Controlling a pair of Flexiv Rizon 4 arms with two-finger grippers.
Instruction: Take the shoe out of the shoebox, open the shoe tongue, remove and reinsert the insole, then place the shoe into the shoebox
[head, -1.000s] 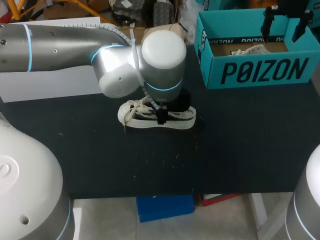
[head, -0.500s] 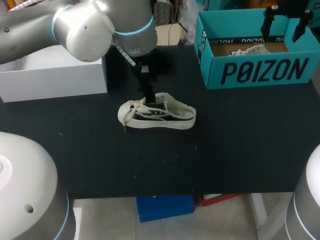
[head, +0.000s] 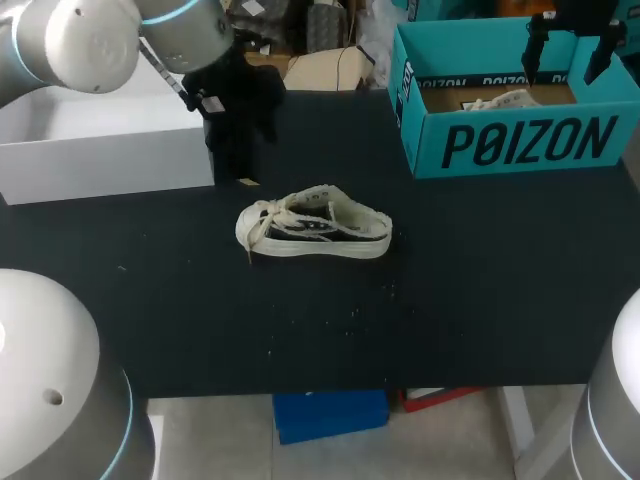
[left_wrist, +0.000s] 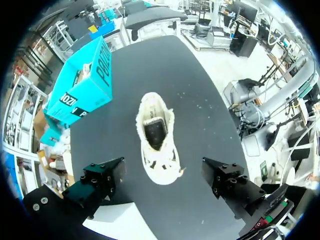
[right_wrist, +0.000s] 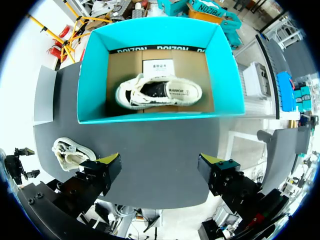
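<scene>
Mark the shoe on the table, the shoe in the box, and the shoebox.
shoe on the table (head: 320, 231): head view, black side.
shoe in the box (right_wrist: 159, 90): right wrist view, dark opening.
shoebox (head: 425, 130): head view, front wall.

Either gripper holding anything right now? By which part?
Nothing is held. The left gripper hangs open above the shoe on the table; the right gripper hangs open over the shoebox.

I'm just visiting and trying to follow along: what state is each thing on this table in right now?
shoe on the table: upright on its sole, outside the box, untouched.
shoebox: open, no lid on.
shoe in the box: resting inside.
left hand: open, empty, apart from the shoe.
right hand: open, empty, above the shoebox.
</scene>
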